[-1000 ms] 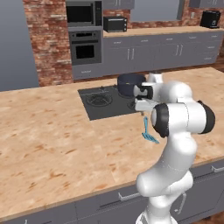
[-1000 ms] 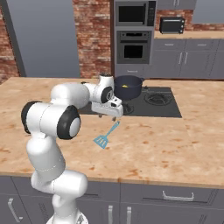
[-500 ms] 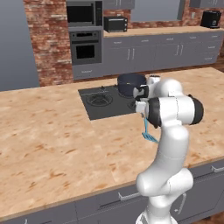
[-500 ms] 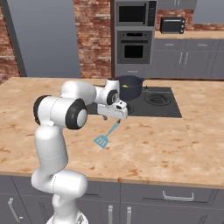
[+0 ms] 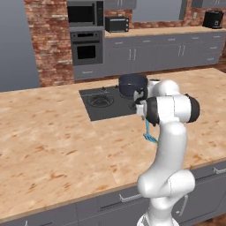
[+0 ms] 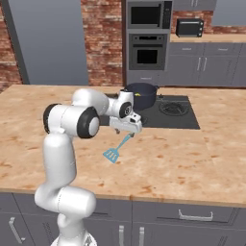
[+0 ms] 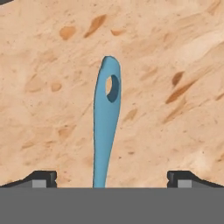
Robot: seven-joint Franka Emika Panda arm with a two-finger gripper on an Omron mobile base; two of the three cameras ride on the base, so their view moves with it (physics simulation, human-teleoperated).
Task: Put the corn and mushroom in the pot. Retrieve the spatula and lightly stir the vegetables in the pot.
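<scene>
1. The slim teal plastic spatula (image 7: pixel 105 127) lies flat on the pale wood-grain bench (image 7: pixel 175 65). In the hand view its long handle runs straight up the middle of the frame, with the hanging-hole end toward the top. The rest of the handle passes out of sight at the bottom edge, between the two dark fingers (image 7: pixel 41 178).

2. The fingers stand spread wide and grasp nothing. One tip sits at the lower left of the hand view and the other at the lower right, each well apart from the handle.

3. The handle's long axis therefore crosses the line between the two fingers roughly at right angles and about midway. I judge that a straight descent and a squeeze would catch the handle across its narrow width.

4. In the right base view the white two-finger gripper (image 6: pixel 127 129) hangs over the spatula's handle end at frame centre. The slotted head (image 6: pixel 111 154) points to the lower left.

5. The round dark blue-grey pot (image 6: pixel 141 94) sits on the black cooktop (image 6: pixel 182 117) above centre, near the gripper. A speck of yellow shows inside its rim, probably the corn. The mushroom is too small to make out.
</scene>
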